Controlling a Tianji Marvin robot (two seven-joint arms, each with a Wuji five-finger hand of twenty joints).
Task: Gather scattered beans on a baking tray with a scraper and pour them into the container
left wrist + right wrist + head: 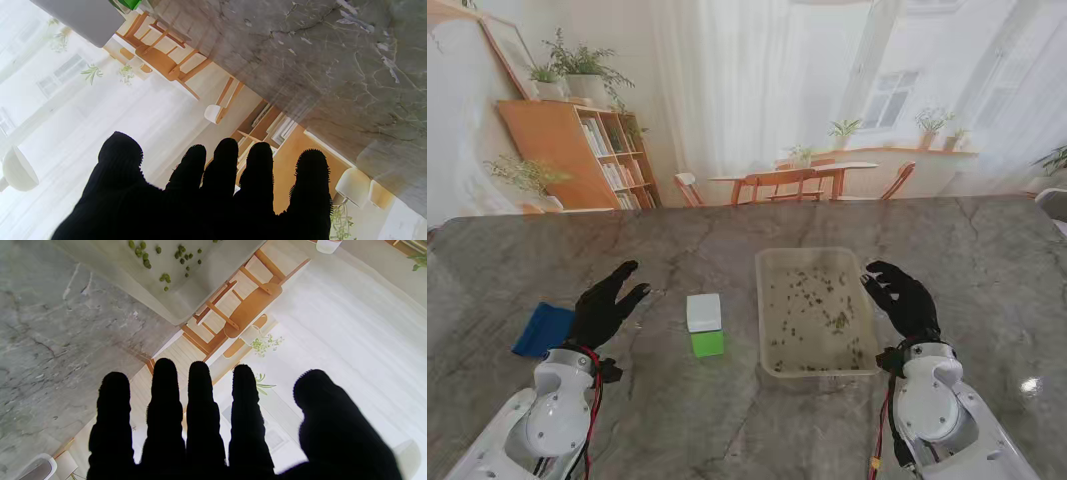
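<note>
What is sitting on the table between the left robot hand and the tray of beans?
In the stand view, a small container, white on top and green beneath, stands on the marble between the left robot hand and the baking tray, touching neither.

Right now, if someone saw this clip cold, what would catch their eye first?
Probably the clear baking tray right of centre, with small green beans scattered across it. Next, the two black-gloved hands, both open and holding nothing: the right hand by the tray's right rim, the left hand beside the blue scraper at far left. Between them stands a white and green container.
</note>
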